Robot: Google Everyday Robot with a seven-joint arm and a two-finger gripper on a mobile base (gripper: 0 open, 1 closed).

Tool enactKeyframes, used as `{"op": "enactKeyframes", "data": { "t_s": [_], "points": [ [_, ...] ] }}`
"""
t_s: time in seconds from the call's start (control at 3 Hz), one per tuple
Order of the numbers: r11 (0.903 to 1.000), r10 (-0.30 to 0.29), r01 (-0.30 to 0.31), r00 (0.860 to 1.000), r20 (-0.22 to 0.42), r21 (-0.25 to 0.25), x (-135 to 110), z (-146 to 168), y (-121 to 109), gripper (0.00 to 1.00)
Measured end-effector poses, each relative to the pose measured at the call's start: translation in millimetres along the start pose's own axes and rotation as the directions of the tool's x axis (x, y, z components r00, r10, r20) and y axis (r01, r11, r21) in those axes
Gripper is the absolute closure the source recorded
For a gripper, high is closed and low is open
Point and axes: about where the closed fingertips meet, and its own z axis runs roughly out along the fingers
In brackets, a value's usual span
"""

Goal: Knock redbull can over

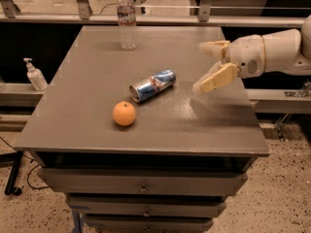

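The redbull can (pixel 152 85) lies on its side near the middle of the grey table (pixel 97 62), silver top toward the front left, blue and silver panels showing. An orange (pixel 124 113) sits just in front and left of it, close but apart. My gripper (pixel 211 67) hangs over the table's right side, to the right of the can and not touching it. Its two cream fingers (pixel 218 78) are spread apart with nothing between them.
A clear plastic water bottle (pixel 127 19) stands upright at the table's back edge. A soap dispenser (pixel 34 75) stands on a ledge to the left. Drawers (pixel 141 186) are under the table top. A railing runs behind the table.
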Motion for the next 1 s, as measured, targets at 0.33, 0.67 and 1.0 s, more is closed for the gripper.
{"op": "enactKeyframes", "data": {
  "t_s": [0.33, 0.67, 1.0],
  "points": [
    [0.9986, -0.044, 0.044, 0.999, -0.003, 0.028, -8.1, -25.9, -13.7, 0.0],
    [0.9942, -0.099, 0.098, 0.995, 0.004, 0.045, -19.8, -51.4, -31.3, 0.0],
    [0.9903, -0.124, 0.123, 0.992, 0.012, 0.065, -32.1, -60.8, -35.6, 0.0]
  ]
}}
